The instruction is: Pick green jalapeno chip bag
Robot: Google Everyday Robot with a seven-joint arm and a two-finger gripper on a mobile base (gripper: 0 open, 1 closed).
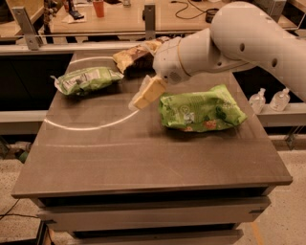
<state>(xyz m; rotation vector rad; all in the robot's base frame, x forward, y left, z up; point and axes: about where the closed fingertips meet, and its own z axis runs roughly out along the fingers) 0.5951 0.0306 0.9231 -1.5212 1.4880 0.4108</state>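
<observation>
The green jalapeno chip bag (87, 79) lies at the table's back left; it is small and dull olive-green with a pale label patch. My gripper (141, 98) hangs from the white arm (224, 40) over the middle of the table. It is to the right of that bag and apart from it, just off the left end of the larger bright lime-green bag (202, 109). It holds nothing that I can see.
A brown and yellow bag (132, 55) lies at the back of the brown table (143, 162), partly behind the arm. A white arc is marked on the tabletop. Two small bottles (270, 100) stand on a ledge at the right. A counter with an orange cup (98, 7) runs behind.
</observation>
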